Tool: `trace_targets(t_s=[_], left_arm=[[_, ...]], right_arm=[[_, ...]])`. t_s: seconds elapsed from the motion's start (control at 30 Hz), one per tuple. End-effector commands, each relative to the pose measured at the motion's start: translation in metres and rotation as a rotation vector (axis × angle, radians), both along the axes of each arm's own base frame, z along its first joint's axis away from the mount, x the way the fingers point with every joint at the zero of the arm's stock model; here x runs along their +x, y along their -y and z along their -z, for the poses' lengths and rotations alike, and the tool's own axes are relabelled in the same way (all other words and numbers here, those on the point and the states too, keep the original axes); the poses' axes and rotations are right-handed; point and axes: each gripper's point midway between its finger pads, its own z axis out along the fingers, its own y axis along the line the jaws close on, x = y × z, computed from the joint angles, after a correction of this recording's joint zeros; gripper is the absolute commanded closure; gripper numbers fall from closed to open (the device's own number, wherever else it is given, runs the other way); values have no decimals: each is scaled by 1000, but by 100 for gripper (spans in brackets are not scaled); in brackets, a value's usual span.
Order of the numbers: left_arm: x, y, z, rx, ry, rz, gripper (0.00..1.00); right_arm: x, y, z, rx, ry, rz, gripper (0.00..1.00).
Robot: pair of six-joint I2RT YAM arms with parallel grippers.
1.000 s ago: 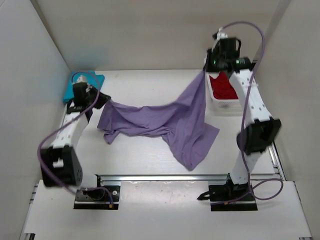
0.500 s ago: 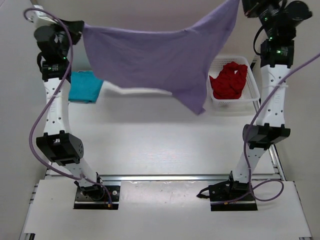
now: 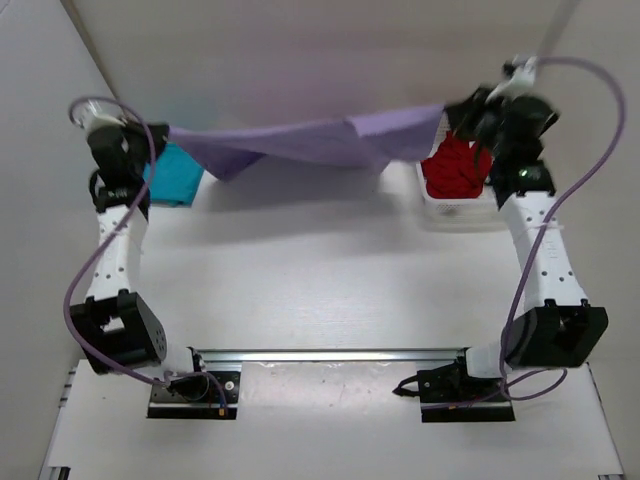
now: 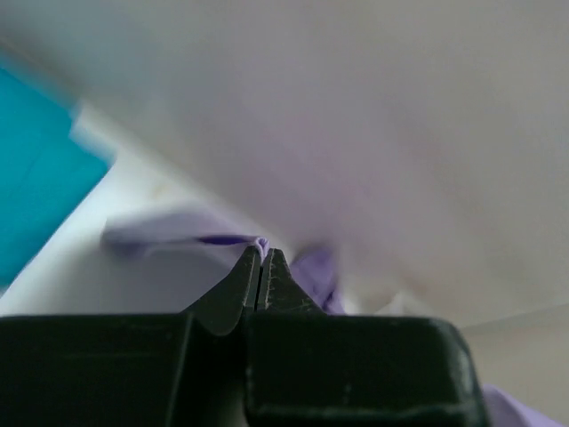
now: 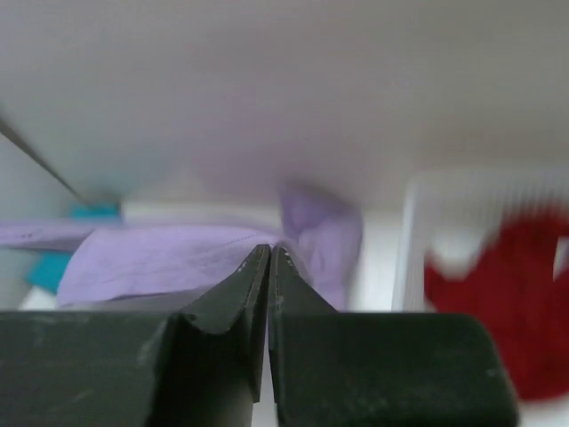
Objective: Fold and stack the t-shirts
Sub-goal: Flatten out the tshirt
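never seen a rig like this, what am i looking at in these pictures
Two robot arms are bolted at the near edge of a white table. The wide picture looks down from above; the other two come from cameras on each wrist, so the black shapes are that arm's own fingers. The left gripper and right gripper are each shut on the light lavender cloth t-shirt, stretched in mid-air between them. A teal t-shirt lies far left; a deep red t-shirt sits in a white plastic mesh basket.

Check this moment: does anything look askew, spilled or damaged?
Nothing damaged or spilled. The lavender t-shirt hangs above the table, stretched between the left tool and right tool, both shut on its edges, with an uneven fold mid-span. The red t-shirt lies crumpled in the basket; the teal t-shirt looks folded.
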Motion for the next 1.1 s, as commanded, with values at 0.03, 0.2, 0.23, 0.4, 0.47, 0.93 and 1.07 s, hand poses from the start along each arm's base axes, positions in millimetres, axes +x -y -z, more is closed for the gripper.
trace_targets(t_s=[0.03, 0.2, 0.23, 0.4, 0.47, 0.93, 1.07], left_arm=[[-64, 6, 62, 59, -49, -70, 100], [-142, 26, 197, 44, -275, -82, 100], [-160, 29, 225, 34, -329, -78, 100], [-212, 42, 302, -23, -496, -22, 100], [-223, 53, 311, -55, -519, 32, 100], [-234, 58, 276, 43, -541, 96, 100], [-230, 57, 271, 30, -538, 105, 100]], right_arm=[[-41, 15, 153, 13, -294, 155, 100], [-125, 10, 313, 95, -680, 168, 100], [-138, 10, 320, 126, -712, 169, 100], [-204, -4, 364, 191, -843, 117, 100], [-224, -11, 357, 200, -834, 70, 100], [-305, -14, 322, 182, -820, 139, 100], [-316, -21, 342, 131, -922, 139, 100]])
